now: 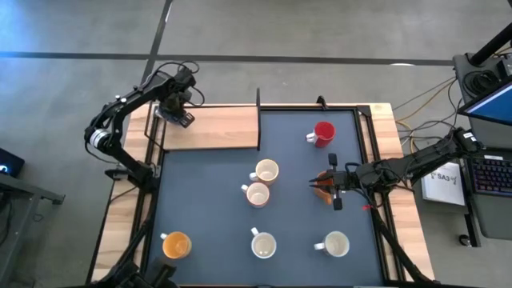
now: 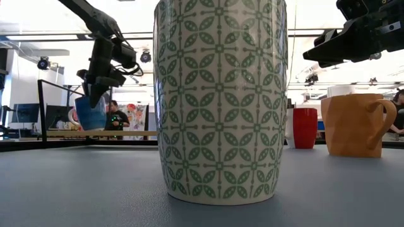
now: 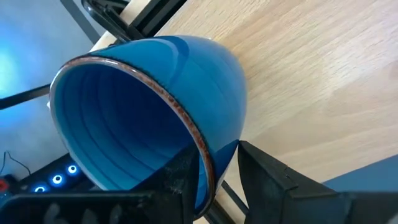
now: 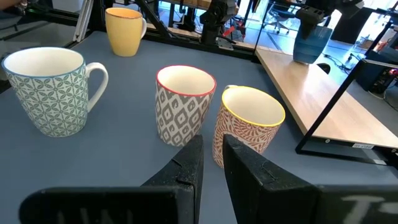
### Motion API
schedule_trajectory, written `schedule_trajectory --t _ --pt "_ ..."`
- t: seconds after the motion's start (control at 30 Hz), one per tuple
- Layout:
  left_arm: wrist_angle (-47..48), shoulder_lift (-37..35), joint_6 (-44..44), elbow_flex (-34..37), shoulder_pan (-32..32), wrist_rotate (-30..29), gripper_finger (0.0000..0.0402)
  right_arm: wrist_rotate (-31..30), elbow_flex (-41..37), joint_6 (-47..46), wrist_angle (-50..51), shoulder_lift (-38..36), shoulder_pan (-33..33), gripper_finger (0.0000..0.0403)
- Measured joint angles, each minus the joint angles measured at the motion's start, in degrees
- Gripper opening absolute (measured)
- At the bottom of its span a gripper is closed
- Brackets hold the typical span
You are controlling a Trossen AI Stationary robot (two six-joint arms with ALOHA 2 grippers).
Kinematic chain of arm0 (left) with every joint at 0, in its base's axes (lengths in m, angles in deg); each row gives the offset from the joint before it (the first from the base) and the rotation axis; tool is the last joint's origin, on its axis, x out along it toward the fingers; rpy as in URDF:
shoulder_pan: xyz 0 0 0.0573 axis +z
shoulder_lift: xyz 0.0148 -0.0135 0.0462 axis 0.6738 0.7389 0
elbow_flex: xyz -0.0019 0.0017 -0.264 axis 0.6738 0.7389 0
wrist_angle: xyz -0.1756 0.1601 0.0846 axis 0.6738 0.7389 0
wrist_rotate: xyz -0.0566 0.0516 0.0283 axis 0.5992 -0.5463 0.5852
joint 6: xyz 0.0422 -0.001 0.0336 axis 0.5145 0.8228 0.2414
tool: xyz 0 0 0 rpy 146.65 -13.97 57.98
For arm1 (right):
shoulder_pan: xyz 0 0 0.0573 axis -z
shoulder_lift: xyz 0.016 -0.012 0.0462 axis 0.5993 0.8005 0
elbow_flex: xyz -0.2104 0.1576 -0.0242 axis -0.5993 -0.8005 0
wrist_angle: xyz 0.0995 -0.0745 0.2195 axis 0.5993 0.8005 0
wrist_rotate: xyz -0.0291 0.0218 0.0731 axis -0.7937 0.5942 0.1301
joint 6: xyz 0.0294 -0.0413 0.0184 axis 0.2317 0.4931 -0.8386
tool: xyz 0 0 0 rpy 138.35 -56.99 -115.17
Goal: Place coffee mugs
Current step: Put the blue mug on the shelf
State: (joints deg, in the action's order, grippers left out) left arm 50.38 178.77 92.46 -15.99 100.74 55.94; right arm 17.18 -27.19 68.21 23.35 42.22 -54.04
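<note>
A blue coffee mug (image 3: pixel 161 93) hangs tilted over the wooden board (image 1: pixel 216 128) at the table's far left, with my left gripper (image 1: pixel 178 112) shut on it. Whether its base touches the board I cannot tell. On the dark mat stand a red mug (image 1: pixel 324 134), two patterned mugs (image 1: pixel 266 171) (image 1: pixel 258 194) side by side, an orange mug (image 2: pixel 350 123), a yellow-orange mug (image 1: pixel 176 244) and two pale mugs (image 1: pixel 264 246) (image 1: pixel 336 243). My right gripper (image 4: pixel 212 163) hovers level above the orange mug, slightly open and holding nothing. My left gripper holds the blue mug by its rim (image 3: pixel 208 163), with one finger (image 3: pixel 177 183) inside the mug and the other (image 3: pixel 267 177) outside against the wall. The fingers come steeply from above. The mug hangs tilted below them, its mouth turned up toward the wrist.
A black upright bar (image 1: pixel 258 100) stands at the board's right end, and black frame rails (image 1: pixel 372 152) run along the mat's edges. In the low view the green-patterned mug (image 2: pixel 221 101) fills the foreground. Bare mat lies at the middle left and the far middle.
</note>
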Motion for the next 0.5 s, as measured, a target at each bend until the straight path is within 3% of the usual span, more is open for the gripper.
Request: schedule_trajectory --t 0.5 --pt "1.33 -0.11 -0.25 -1.36 -0.93 -1.95 0.0091 0.0 0.0 0.0 0.01 0.0 -0.01 0.005"
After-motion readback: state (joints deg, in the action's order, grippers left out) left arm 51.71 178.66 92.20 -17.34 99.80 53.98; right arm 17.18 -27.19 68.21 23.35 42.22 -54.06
